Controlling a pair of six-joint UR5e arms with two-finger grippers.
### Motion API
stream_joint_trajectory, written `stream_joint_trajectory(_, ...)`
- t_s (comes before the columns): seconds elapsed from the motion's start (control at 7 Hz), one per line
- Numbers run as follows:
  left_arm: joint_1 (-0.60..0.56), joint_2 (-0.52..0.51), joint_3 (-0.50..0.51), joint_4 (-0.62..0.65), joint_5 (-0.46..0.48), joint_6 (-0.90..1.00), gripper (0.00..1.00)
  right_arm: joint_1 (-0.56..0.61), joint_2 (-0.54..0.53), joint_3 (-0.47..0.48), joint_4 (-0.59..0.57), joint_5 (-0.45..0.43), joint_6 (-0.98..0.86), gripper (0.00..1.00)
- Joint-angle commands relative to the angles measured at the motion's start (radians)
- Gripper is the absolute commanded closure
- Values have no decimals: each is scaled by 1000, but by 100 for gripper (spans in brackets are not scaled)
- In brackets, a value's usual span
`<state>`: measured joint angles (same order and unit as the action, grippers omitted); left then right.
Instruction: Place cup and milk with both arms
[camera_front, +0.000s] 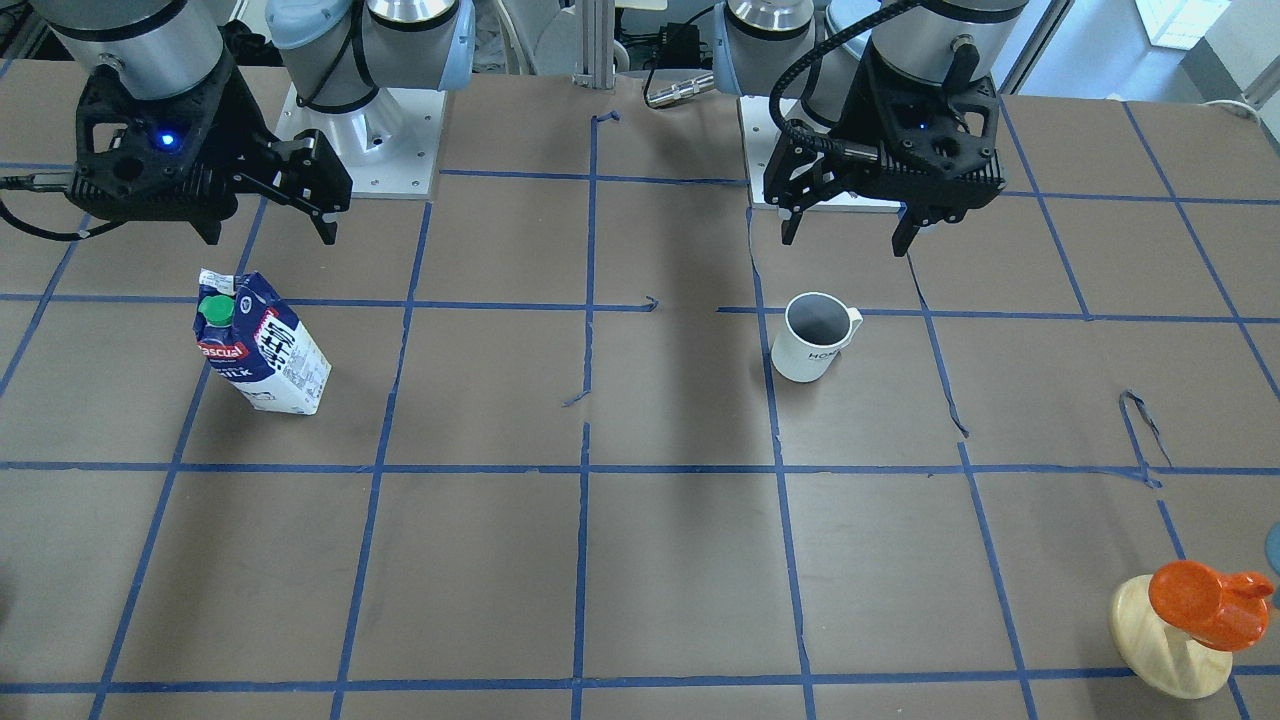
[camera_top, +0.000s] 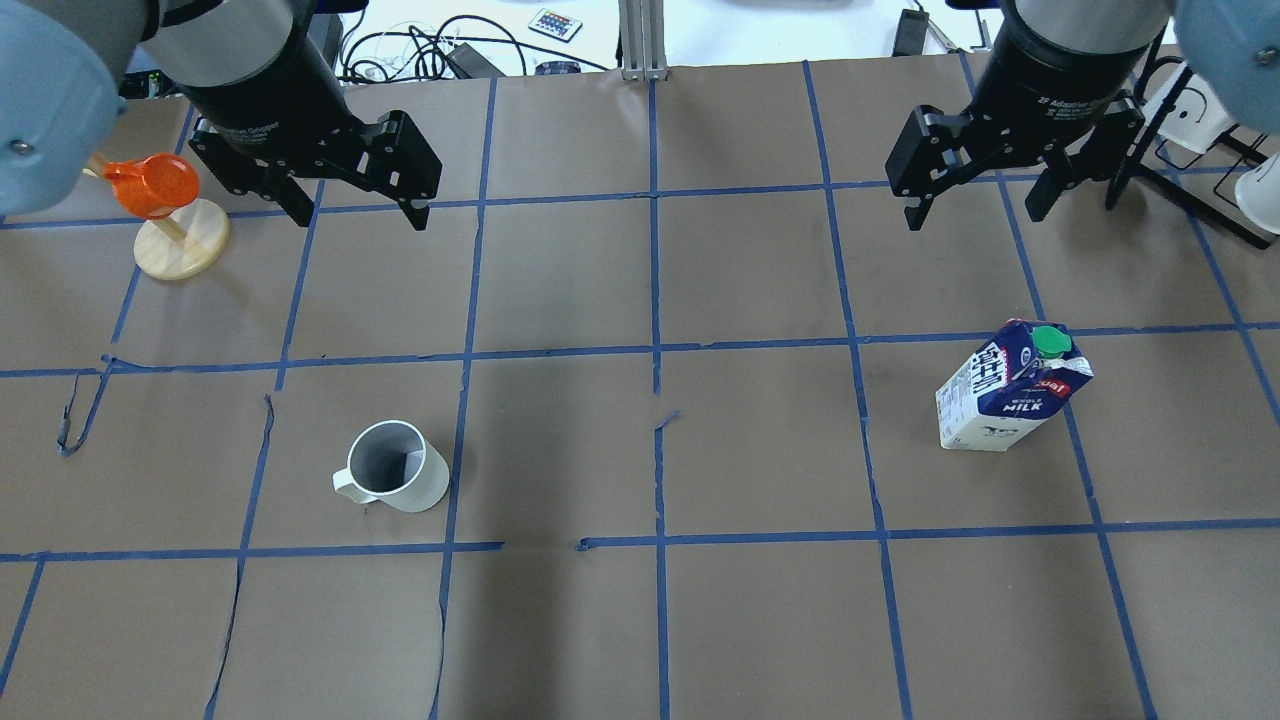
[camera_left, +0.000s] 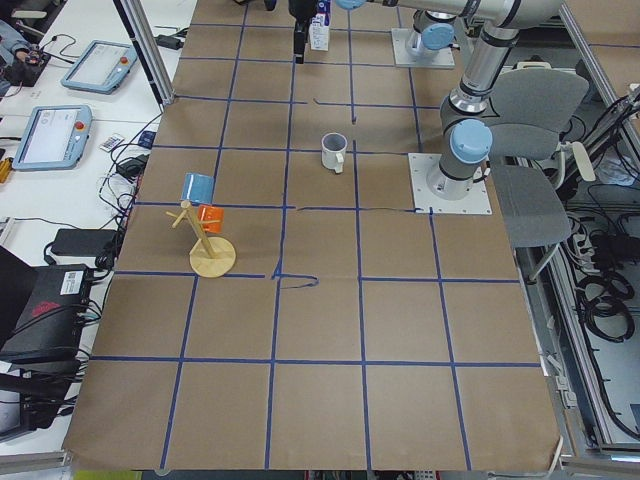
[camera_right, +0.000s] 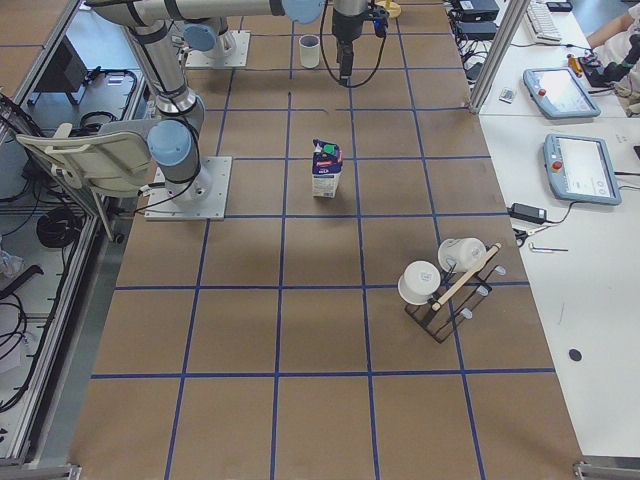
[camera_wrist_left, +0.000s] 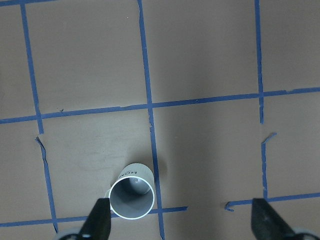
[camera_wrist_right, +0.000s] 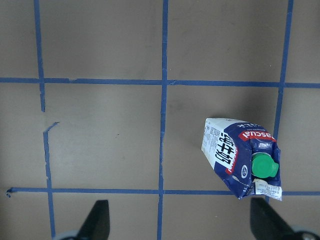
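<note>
The white cup (camera_front: 810, 340) stands upright on the brown table, handle out to one side; it also shows in the overhead view (camera_top: 395, 470) and the left wrist view (camera_wrist_left: 131, 197). My left gripper (camera_front: 850, 238) (camera_top: 360, 218) hangs open and empty above the table, apart from the cup. The blue and white milk carton (camera_front: 262, 350) (camera_top: 1010, 400) with a green cap stands upright and shows in the right wrist view (camera_wrist_right: 240, 155). My right gripper (camera_front: 268, 237) (camera_top: 976, 217) hangs open and empty above the table, apart from the carton.
An orange piece on a wooden base (camera_top: 165, 215) (camera_front: 1195, 615) stands near the table's long edge on my left side. A black rack with white mugs (camera_right: 445, 280) stands on my right side. Blue tape lines grid the brown paper.
</note>
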<state>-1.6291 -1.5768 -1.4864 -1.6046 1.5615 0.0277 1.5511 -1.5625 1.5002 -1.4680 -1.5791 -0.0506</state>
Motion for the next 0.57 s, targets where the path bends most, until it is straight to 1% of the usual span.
stream_joint_trajectory(0.0, 0, 1, -2, 0, 14, 0, 0, 0, 1, 0, 0, -2, -2, 0)
stream_joint_trajectory(0.43, 0, 3, -11, -1, 12, -2, 0, -2, 4, 0, 0, -4, 0, 0)
